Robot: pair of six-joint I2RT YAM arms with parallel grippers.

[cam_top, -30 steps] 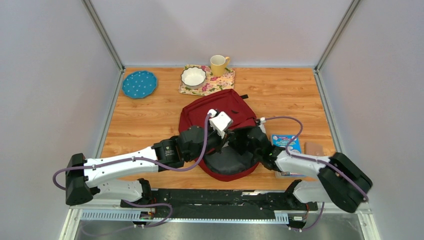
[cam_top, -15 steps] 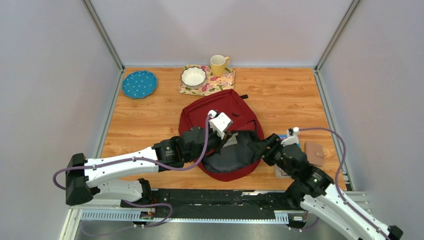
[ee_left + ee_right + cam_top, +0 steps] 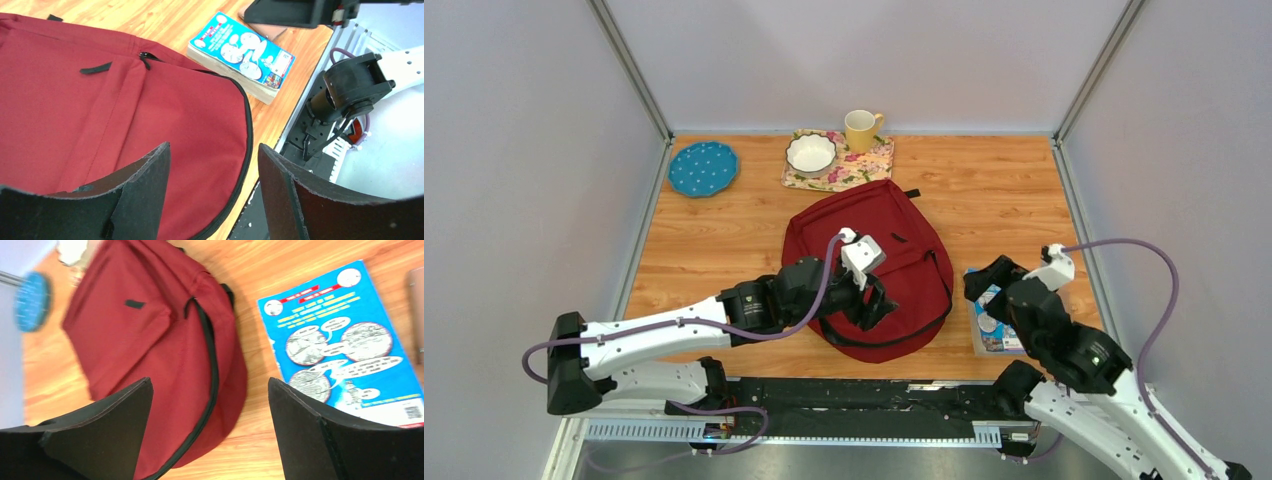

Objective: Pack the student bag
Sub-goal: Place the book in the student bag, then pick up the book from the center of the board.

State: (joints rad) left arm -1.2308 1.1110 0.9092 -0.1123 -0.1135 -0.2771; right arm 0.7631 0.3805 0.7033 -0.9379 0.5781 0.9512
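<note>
The student bag [image 3: 879, 240] is a large dark red backpack lying flat in the middle of the table, its black zipper running round the near edge [image 3: 247, 150]. My left gripper [image 3: 876, 300] hovers over the bag's near edge, open, with only red fabric below [image 3: 212, 147]. My right gripper [image 3: 984, 282] is open too, above the bare wood between the bag [image 3: 150, 330] and a blue picture book [image 3: 345, 355]; nothing sits in its jaws [image 3: 210, 382]. The book [image 3: 996, 325] lies right of the bag [image 3: 75, 115].
A brown wallet [image 3: 267, 32] lies just beyond the book [image 3: 240, 52]. At the back stand a blue plate [image 3: 703, 168], a white bowl [image 3: 811, 153] and a yellow mug [image 3: 860, 130] on a floral mat [image 3: 869, 165]. The table's near edge and rail [image 3: 864, 395] are close.
The left gripper opened and let go of the bag's flap, which now lies shut over the dark interior. The right arm pulled out to the right, over the book, opening wider.
</note>
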